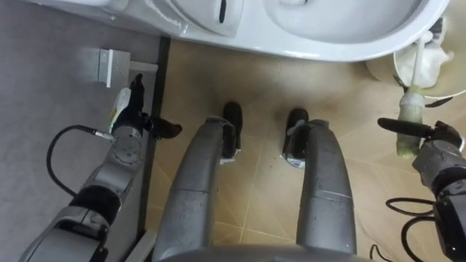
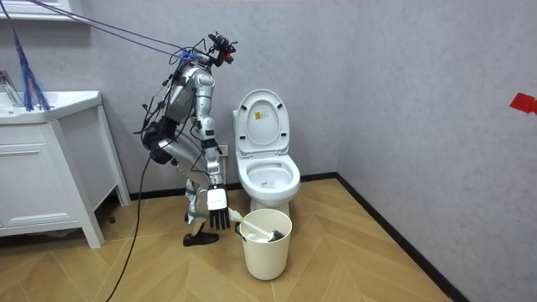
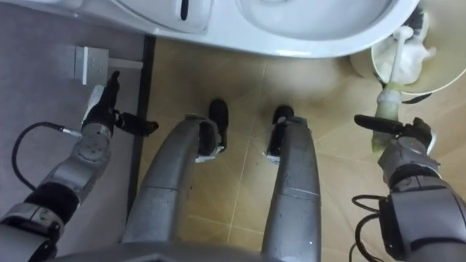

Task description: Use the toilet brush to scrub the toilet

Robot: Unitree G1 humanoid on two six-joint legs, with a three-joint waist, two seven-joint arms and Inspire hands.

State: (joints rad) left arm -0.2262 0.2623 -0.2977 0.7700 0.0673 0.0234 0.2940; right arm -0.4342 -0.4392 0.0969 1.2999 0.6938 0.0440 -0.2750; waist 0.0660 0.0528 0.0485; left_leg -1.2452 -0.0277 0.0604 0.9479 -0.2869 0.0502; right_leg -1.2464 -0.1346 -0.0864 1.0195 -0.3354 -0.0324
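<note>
Right hand (image 1: 439, 154) at the near right, fingers hanging straight toward the floor (image 1: 255, 207), thumb stuck out sideways across the pale handle of the brush (image 1: 409, 109); not closed on anything as far as can be seen. Brush just ahead of that hand, leaning in the bin (image 2: 267, 252), handle end toward the palm, head end down among white stuff (image 1: 437, 54) beyond the fingertips; exact contact between thumb and handle hard to judge. Toilet (image 1: 328, 49) ahead and to the left of the right hand, lid up, bowl open. Left hand (image 1: 131, 120) idle far across by the wall (image 2: 403, 84), fingers relaxed and empty.

Likely faults from this position:
1. Closing on the very end of the handle, giving a weak hold and a brush swinging or slipping on the way up.
2. Lifting at a slant, catching the head on the bin's rim and tipping the probably light bin over.
3. Dragging white stuff out with the head onto the floor.
4. Swinging leftward too low and knocking the head against the toilet's rim short of the bowl.
</note>
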